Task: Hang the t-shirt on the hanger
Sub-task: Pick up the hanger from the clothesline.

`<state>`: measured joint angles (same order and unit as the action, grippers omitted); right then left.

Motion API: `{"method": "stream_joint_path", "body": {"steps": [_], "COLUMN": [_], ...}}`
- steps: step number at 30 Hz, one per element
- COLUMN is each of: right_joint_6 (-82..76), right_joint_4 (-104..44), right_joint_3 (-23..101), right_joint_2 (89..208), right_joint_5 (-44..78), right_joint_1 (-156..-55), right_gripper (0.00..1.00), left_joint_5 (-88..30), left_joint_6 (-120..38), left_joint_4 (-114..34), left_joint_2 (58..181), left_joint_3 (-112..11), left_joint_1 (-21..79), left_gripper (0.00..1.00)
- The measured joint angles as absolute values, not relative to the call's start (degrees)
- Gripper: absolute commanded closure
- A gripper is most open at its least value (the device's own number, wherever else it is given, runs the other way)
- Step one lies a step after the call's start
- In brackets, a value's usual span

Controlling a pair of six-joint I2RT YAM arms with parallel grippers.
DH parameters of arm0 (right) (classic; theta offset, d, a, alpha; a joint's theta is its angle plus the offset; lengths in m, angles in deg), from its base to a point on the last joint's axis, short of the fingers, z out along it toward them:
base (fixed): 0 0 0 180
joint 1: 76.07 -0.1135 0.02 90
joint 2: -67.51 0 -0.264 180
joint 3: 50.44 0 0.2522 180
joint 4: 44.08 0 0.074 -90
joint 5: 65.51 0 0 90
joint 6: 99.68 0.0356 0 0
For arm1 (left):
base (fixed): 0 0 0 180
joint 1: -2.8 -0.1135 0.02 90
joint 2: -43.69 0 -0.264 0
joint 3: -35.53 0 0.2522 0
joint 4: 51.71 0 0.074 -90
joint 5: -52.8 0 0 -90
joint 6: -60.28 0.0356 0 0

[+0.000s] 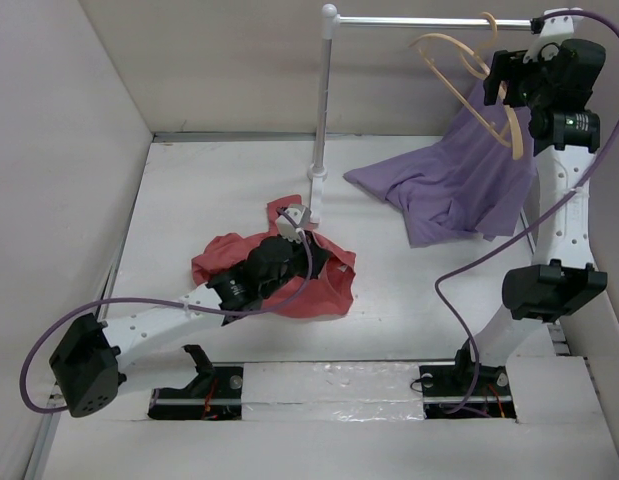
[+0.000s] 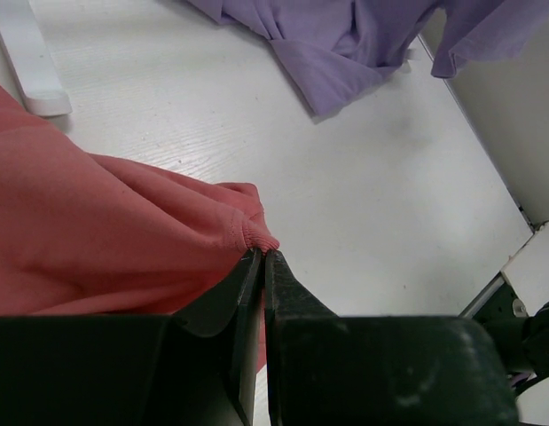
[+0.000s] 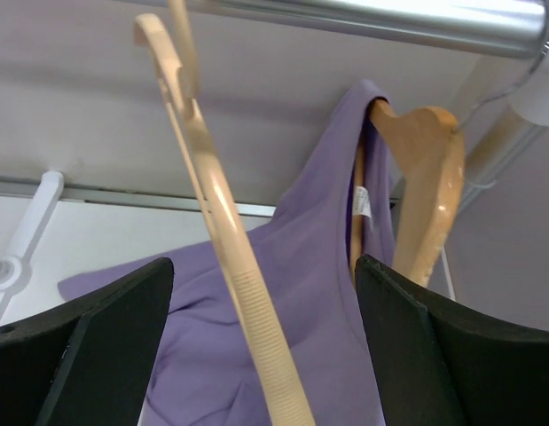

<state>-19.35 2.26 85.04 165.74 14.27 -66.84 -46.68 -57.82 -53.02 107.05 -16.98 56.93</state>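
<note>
While the left gripper [image 2: 261, 256] pinches the hem of the t-shirt [image 2: 97, 240], cloth bunched just left of its closed tips, the hanger [image 3: 223, 232] hangs from the rail [image 3: 372, 19] between the spread fingers of the right gripper [image 3: 261, 302], long arm slanting steeply down; the right arm is far nearer it.

Left arm [image 1: 159, 325] stretches low from lower left to centre, left end effector [image 2: 263, 257] pinched tight, while right arm [image 1: 554, 220] towers at upper right, right end effector [image 3: 263, 346] spread wide.
</note>
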Motion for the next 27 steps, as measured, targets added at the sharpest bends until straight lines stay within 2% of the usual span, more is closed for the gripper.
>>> {"method": "stream_joint_path", "body": {"steps": [3, 5, 12, 16, 21, 22, 24, 26, 27], "right_joint_6": [-19.77, -19.81, -19.11, -17.98, -16.78, -16.62, -16.25, -16.25, -16.25], "right_joint_4": [1.99, 1.82, 1.78, 0.84, -1.07, -1.28, -1.55, -1.83, -2.01], "right_joint_3": [85.06, 85.1, 85.1, 84.23, 83.27, 82.98, 82.41, 82.15, 81.89], "right_joint_2": [166.29, 167.25, 171.89, 171.97, 171.34, 171.03, 170.27, 169.55, 169.07], "right_joint_5": [12.83, 11.43, 6.25, 3.47, 1.96, 1.83, 2.01, 2.42, 2.73], "right_joint_1": [-67.12, -67.08, -66.82, -66.64, -66.6, -66.67, -66.71, -66.77, -66.77], "right_gripper": [0.13, 0.17, 0.36, 0.6, 0.78, 0.85, 0.9, 0.99, 1.0], "left_joint_5": [-46.66, -46.66, -46.66, -46.66, -46.61, -46.61, -46.61, -46.57, -46.55], "left_joint_6": [-57.84, -57.84, -57.84, -57.8, -57.65, -57.62, -57.62, -57.6, -57.58], "left_joint_4": [-53.02, -52.91, -52.71, -52.71, -52.8, -52.8, -52.84, -53.11, -53.17], "left_joint_2": [106.22, 106.13, 106.13, 106.22, 106.74, 106.87, 107.07, 107.26, 107.4], "left_joint_3": [-16.49, -16.17, -16.04, -16.01, -16.01, -16.01, -15.99, -15.95, -15.95], "left_joint_1": [56.93, 56.93, 56.93, 56.93, 56.93, 56.93, 56.93, 56.93, 56.93], "left_gripper": [1.0, 1.0, 1.0, 1.0, 1.0, 1.0, 1.0, 1.0, 1.0]}}
